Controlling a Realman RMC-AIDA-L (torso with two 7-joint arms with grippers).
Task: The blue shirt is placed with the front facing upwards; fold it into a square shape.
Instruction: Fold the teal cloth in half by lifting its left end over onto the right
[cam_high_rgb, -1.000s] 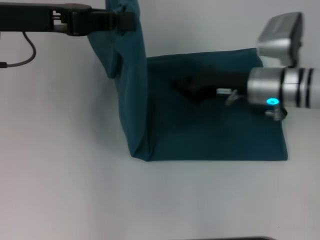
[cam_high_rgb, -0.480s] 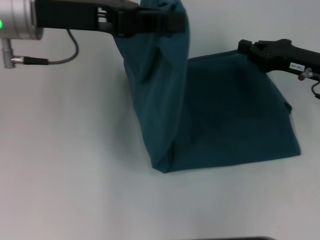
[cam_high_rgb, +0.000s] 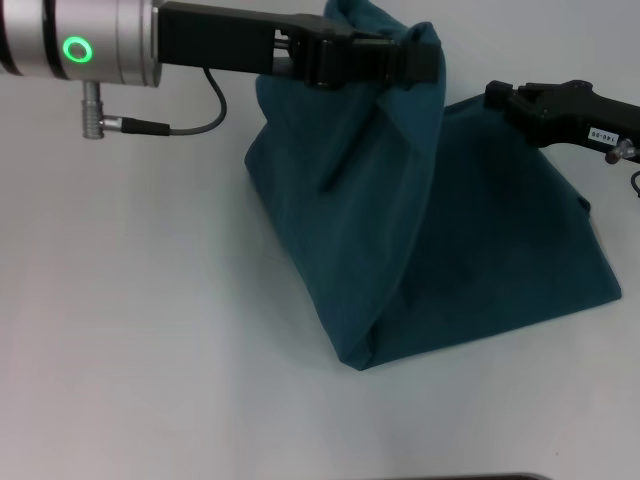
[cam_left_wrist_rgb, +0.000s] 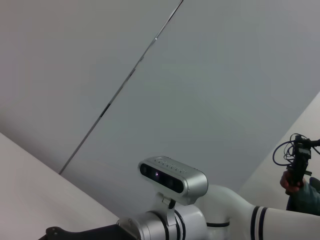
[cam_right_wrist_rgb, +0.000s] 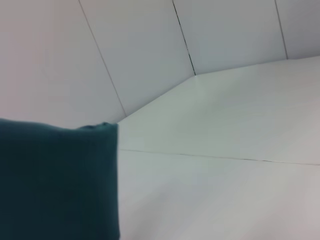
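Observation:
The blue shirt (cam_high_rgb: 480, 250) lies on the white table (cam_high_rgb: 150, 350) as plain teal cloth; no lettering or tag shows. Its left part is lifted into a hanging fold (cam_high_rgb: 350, 220) that leans over the flat part. My left gripper (cam_high_rgb: 400, 62) is shut on the top edge of this fold, high above the table at the back. My right gripper (cam_high_rgb: 497, 98) sits at the shirt's far right back corner, touching or just above the cloth. The right wrist view shows an edge of the teal cloth (cam_right_wrist_rgb: 55, 180) held up in the air.
White table surface (cam_high_rgb: 130, 300) spreads to the left and front of the shirt. The left arm's cable (cam_high_rgb: 190, 125) hangs below its wrist. The left wrist view shows only walls, my right arm with its wrist camera (cam_left_wrist_rgb: 172, 175) and a body part.
My left gripper has carried the lifted fold to the right, over the flat part of the shirt. My right arm drew back off the cloth to the back right corner and stays there.

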